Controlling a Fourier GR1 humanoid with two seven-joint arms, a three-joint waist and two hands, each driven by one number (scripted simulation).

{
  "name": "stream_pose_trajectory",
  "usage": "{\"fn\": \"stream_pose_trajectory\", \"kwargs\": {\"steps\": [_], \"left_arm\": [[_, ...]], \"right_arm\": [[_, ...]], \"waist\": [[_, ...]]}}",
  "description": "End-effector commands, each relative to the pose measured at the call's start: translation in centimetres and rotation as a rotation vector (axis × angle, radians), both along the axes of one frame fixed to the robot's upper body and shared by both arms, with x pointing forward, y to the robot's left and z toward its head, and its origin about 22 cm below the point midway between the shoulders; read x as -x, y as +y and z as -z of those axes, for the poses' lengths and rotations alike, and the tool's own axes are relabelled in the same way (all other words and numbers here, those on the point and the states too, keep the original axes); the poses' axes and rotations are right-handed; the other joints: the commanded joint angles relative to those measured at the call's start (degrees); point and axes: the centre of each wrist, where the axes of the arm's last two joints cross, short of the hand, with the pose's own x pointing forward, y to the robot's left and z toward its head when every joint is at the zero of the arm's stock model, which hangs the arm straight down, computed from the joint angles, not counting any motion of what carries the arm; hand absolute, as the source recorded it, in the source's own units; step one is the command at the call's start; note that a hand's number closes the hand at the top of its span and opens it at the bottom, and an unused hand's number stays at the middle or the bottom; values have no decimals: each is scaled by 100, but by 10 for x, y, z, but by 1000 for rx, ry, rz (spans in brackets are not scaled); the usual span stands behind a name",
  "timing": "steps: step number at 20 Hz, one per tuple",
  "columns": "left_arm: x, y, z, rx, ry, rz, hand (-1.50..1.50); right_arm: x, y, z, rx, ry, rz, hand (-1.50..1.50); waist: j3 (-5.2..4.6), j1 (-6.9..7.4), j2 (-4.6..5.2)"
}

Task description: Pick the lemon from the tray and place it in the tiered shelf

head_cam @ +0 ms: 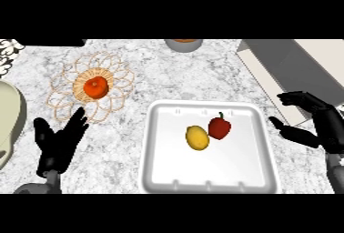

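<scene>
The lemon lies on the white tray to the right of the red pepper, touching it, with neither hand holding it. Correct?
Not quite. In the head view the lemon lies to the left of the red pepper, not the right. The rest holds: both are on the white tray, touching, and neither hand holds it.

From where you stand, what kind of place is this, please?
Probably a kitchen counter. The marble-like counter top carries a white tray with a lemon and a red pepper, and a wire basket holding an orange fruit.
</scene>
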Motion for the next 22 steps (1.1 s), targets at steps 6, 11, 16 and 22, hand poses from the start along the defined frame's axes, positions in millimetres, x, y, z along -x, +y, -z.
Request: {"fn": "stream_pose_trajectory", "kwargs": {"steps": [6,11,16,22], "left_arm": [[-7,-1,4,20,48,-9,0],[5,-1,19,16,55,-4,0],[-3,14,11,14,55,2,0],[-13,-11,10,14,51,2,0]], "right_arm": [[7,-12,-20,63,166,-322,-150],[7,34,-60,162,240,-395,-150],[2,71,-102,262,312,-369,-150],[-15,135,-106,328,362,-226,-150]], "waist": [[124,-81,45],[117,-82,37],[118,-44,47],[122,1,63]]}}
